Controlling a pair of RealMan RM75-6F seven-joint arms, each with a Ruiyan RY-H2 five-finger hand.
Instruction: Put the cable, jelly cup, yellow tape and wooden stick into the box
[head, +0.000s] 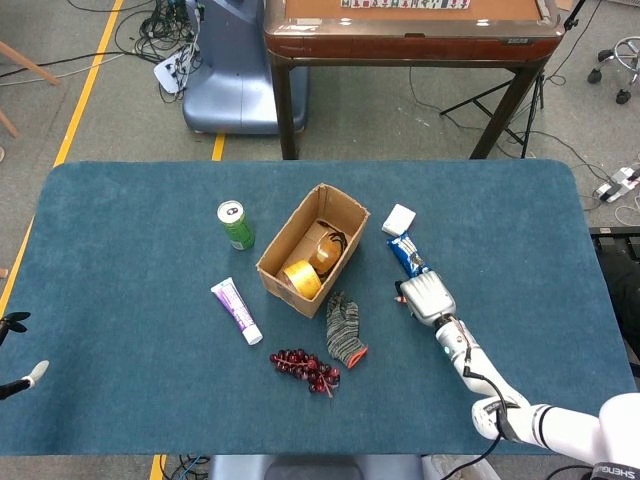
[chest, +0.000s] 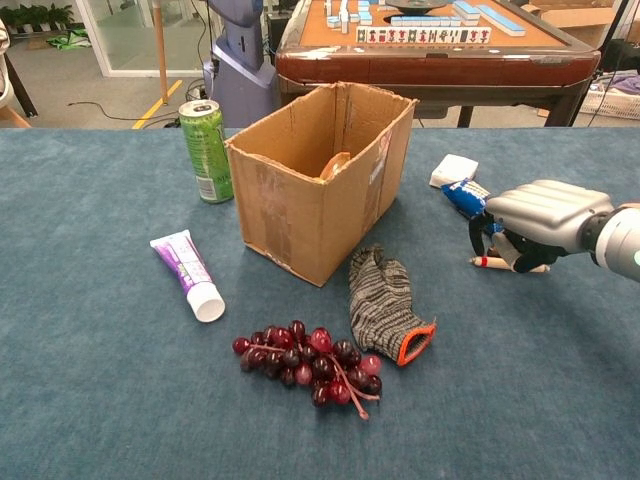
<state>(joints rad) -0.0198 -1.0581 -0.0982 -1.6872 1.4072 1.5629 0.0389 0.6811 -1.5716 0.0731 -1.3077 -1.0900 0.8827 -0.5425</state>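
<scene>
A brown cardboard box (head: 312, 249) sits open near the middle of the blue table (head: 120, 380). Looking down from the head view, the yellow tape (head: 299, 278) lies inside the box at its lower end, and a dark cable (head: 331, 243) curls inside it higher up, next to something round and orange-brown that is too small to name. To the right of the box, the right hand (chest: 535, 225) hangs low over the wooden stick (chest: 490, 263), which lies flat on the table in the right middle of the chest view. The hand's fingers (chest: 487, 229) curl down around the stick, but it is hard to tell if they are gripping it or only touching it. Just above the hand is a blue snack packet (chest: 463, 196), and above that a small white square pad (chest: 453, 170). A green can (chest: 205, 150) stands upright to the left of the box. A white tube with a purple label (chest: 187, 272) lies on the table at the lower left of the box. Below the box sit a bunch of dark red grapes (chest: 312, 359) and a gray knit glove (chest: 383, 305), side by side. The left hand (head: 14, 355) shows only at the far left edge of the head view, off the table, with its fingers apart and nothing in them.
</scene>
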